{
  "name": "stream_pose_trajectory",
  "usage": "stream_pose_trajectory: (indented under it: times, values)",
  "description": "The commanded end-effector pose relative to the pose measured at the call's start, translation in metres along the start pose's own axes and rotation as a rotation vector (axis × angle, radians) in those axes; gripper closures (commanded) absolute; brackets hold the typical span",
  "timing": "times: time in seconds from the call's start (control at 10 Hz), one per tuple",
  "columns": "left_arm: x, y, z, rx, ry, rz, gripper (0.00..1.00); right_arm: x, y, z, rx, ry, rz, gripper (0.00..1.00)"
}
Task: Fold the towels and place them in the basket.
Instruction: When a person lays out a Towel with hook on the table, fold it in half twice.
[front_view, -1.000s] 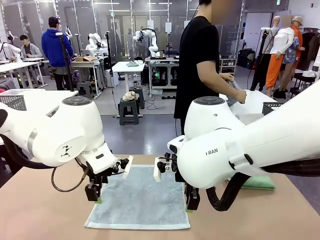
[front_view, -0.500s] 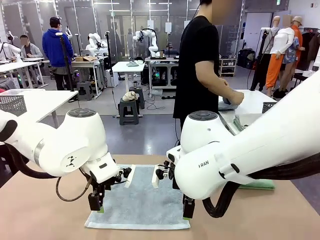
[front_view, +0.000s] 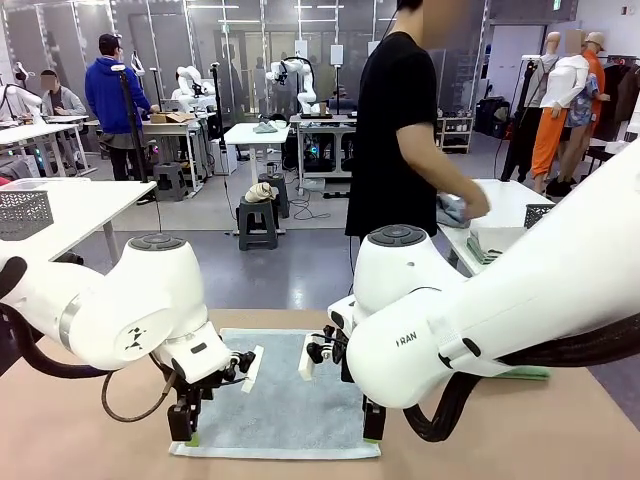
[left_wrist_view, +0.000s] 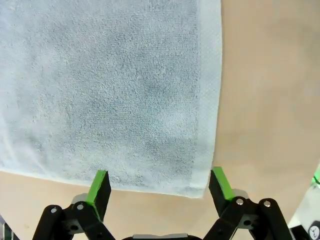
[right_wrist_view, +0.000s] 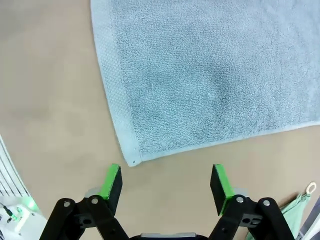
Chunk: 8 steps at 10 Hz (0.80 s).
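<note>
Left gripper (left_wrist_view: 159, 188): spread wide, empty, at pale blue-grey towel (left_wrist_view: 110, 90) corner. Right gripper (right_wrist_view: 166, 183): spread wide, empty, just off another corner.

Green towel (front_view: 526, 373) — mostly behind right arm (front_view: 520, 290)

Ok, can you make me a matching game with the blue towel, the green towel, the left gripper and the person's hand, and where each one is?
Things:
1. blue towel
2. green towel
3. left gripper
4. person's hand

Places:
A. on a cloth at a side table
B. open, above a towel corner
C. spread flat on the table
D. on the robot's right, behind the right arm

Pairs: 1-C, 2-D, 3-B, 4-A.
</note>
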<state>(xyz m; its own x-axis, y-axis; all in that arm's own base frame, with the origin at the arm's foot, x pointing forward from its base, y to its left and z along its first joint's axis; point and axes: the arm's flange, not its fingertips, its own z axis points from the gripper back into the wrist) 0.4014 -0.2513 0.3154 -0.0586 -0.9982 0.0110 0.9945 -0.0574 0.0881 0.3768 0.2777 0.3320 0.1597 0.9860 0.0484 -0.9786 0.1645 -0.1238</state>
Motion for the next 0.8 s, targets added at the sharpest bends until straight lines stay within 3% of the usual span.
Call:
stream_pose_trajectory:
  times: [0.0,0.2,0.5,0.6,0.7]
  values:
    - [0.002,0.004,0.004,0.013,0.001,-0.012,0.00,-0.002,-0.002,0.000,0.003,-0.006,-0.003,0.11]
    - [0.002,0.004,0.004,0.013,0.001,-0.012,0.00,0.000,0.000,0.000,0.000,0.000,-0.001,0.11]
    - [-0.003,-0.010,0.006,-0.012,0.010,0.004,0.00,0.002,0.015,-0.001,0.022,0.087,0.042,0.11]
    - [-0.006,-0.015,0.005,-0.023,0.016,0.009,0.00,0.002,0.020,-0.002,0.027,0.101,0.051,0.00]
    - [-0.010,-0.020,0.003,-0.027,0.009,0.012,0.00,0.003,0.025,-0.005,0.023,0.097,0.080,0.00]
